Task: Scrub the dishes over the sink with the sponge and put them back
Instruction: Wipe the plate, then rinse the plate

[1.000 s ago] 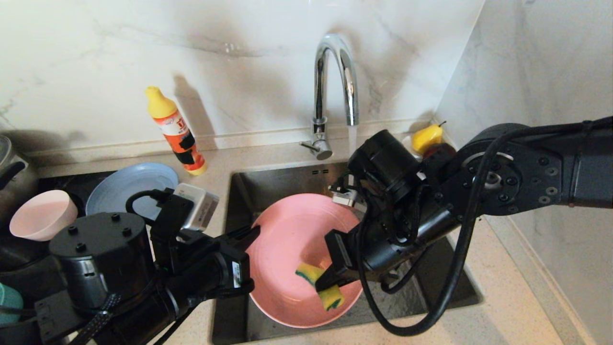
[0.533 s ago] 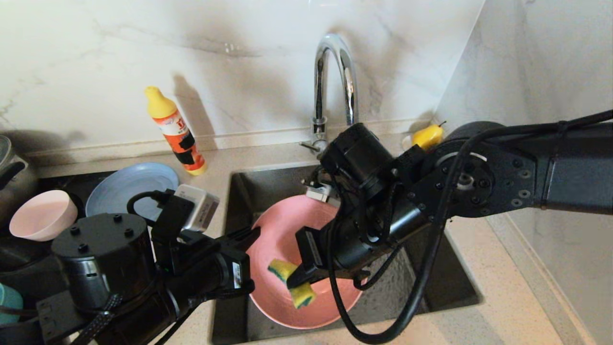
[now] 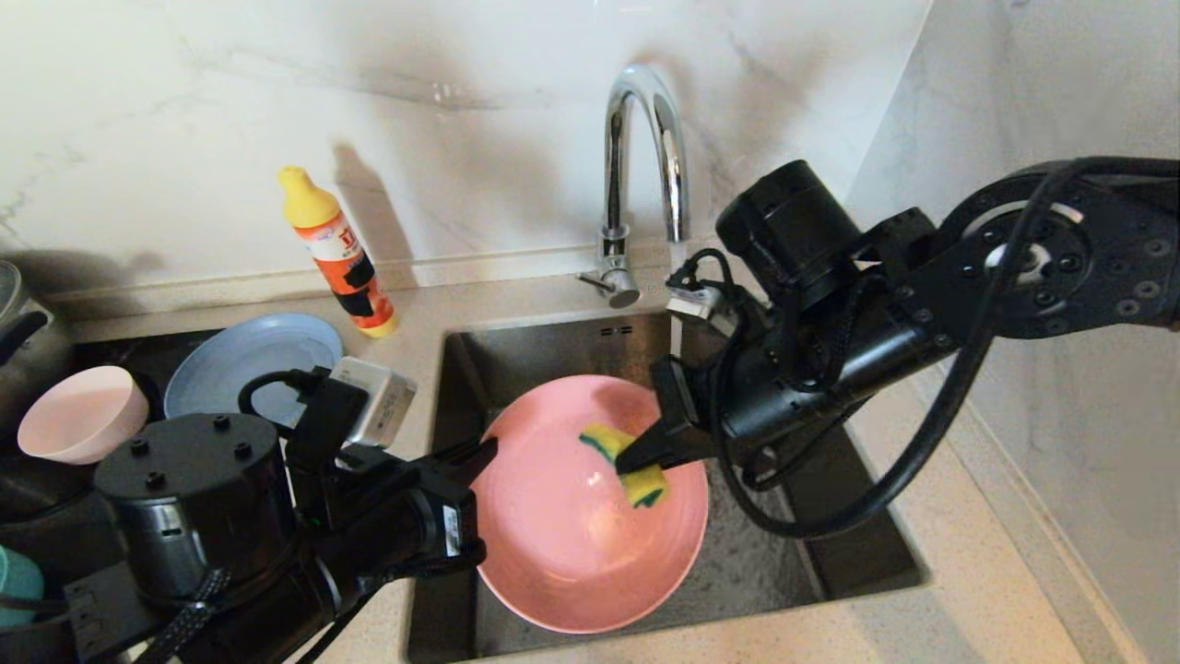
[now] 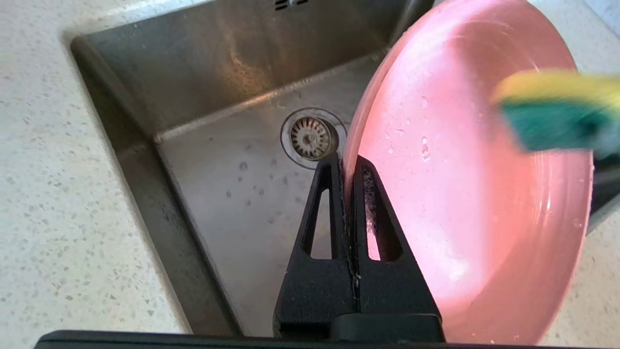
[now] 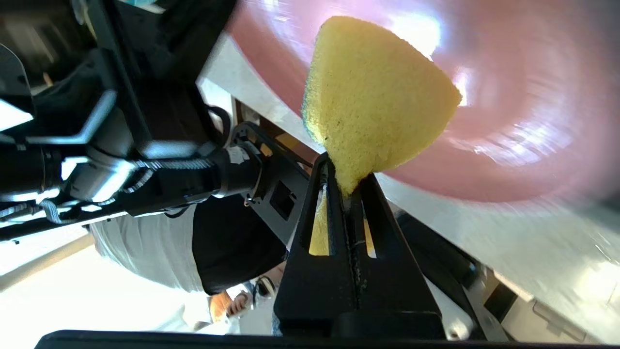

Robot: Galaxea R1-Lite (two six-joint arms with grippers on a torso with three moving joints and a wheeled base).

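Over the sink (image 3: 553, 346), the salmon-pink plate (image 3: 572, 544) is held tilted by my left gripper (image 3: 484, 450), which is shut on its left rim. In the left wrist view, that gripper (image 4: 345, 162) pinches the plate (image 4: 460, 203) edge-on above the sink (image 4: 218, 160) floor. My right gripper (image 3: 636, 461) is shut on the sponge (image 3: 597, 440), pressing it against the upper right of the plate's face. The right wrist view shows the sponge (image 5: 378, 97) squeezed between the right gripper (image 5: 346, 179) tips. A grey-blue plate (image 3: 240, 355), pale pink bowl (image 3: 78, 415) and teal bowl (image 3: 18, 576) sit at left.
The chrome faucet (image 3: 645, 157) arches over the sink's back edge, close to my right wrist. A yellow and orange soap bottle (image 3: 336, 249) stands on the counter at the back left. The drain strainer (image 4: 310, 138) lies just behind the plate's rim. A wall runs along the right.
My right gripper swept the sponge across the plate, first left along its lower part, then up to the upper right. The left gripper and plate stayed put.
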